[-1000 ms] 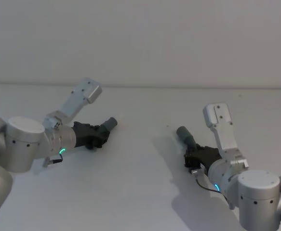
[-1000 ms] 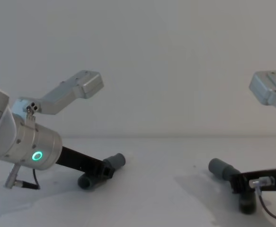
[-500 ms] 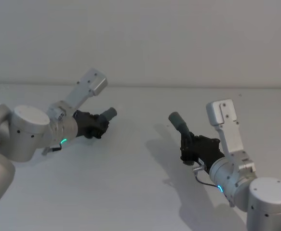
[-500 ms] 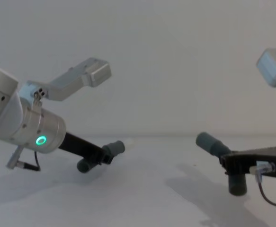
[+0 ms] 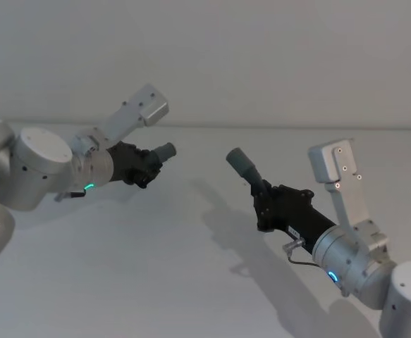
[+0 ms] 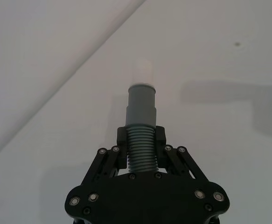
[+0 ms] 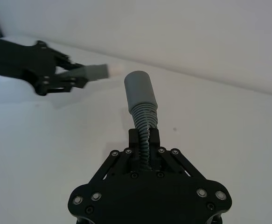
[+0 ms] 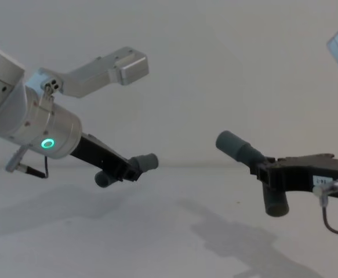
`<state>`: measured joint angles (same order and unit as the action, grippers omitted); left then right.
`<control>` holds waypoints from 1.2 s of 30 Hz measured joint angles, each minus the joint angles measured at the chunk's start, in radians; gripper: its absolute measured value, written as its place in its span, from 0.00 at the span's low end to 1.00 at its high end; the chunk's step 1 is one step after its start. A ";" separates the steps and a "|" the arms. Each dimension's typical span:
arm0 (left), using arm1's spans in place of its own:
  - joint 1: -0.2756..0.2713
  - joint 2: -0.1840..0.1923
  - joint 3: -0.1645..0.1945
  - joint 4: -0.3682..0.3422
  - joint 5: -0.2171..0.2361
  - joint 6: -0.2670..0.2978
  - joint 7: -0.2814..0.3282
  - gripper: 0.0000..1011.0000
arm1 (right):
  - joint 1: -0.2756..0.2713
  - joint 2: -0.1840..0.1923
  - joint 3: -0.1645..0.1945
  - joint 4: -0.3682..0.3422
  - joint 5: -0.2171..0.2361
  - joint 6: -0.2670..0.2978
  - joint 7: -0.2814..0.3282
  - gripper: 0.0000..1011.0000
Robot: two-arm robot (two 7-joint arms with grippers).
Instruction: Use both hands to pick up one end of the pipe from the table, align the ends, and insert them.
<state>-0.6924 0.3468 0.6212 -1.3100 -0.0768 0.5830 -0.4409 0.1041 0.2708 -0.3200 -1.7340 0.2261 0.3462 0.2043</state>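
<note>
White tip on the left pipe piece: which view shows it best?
Left wrist view: the white tip sticks straight out of the cuff. Right wrist view shows it sideways, farther off; head and chest views: too small to tell.

The left gripper point(image 6: 141, 138) hides the middle of the left pipe piece point(image 6: 142, 105) from me. Ahead of that gripper the white tip point(image 6: 143, 72) fades into the table point(image 6: 219, 56); from the right wrist I see it only as a blur. The right gripper point(image 7: 145, 137) covers the middle of the right pipe piece point(image 7: 140, 93), and its body runs off the chest view's edge.
</note>
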 joint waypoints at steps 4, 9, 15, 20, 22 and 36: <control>-0.021 0.019 0.019 0.000 0.008 -0.024 -0.049 0.32 | 0.001 0.026 0.000 -0.002 0.021 -0.035 0.060 0.10; -0.046 0.047 0.039 0.003 0.011 -0.063 -0.122 0.32 | 0.004 0.065 0.000 -0.002 0.048 -0.079 0.139 0.10; -0.073 0.082 0.062 0.008 0.009 -0.115 -0.217 0.32 | 0.009 0.114 -0.001 0.004 0.081 -0.134 0.234 0.10; -0.092 0.110 0.079 0.014 0.002 -0.155 -0.286 0.32 | 0.013 0.147 -0.001 0.014 0.105 -0.178 0.306 0.10; -0.106 0.127 0.091 0.019 -0.003 -0.185 -0.335 0.32 | 0.017 0.166 -0.001 0.021 0.121 -0.208 0.351 0.10; -0.166 0.186 0.135 0.042 -0.031 -0.302 -0.522 0.32 | 0.057 0.254 -0.005 0.091 0.201 -0.379 0.596 0.10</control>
<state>-0.8580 0.5332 0.7558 -1.2681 -0.1073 0.2811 -0.9630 0.1612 0.5246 -0.3248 -1.6428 0.4271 -0.0329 0.8006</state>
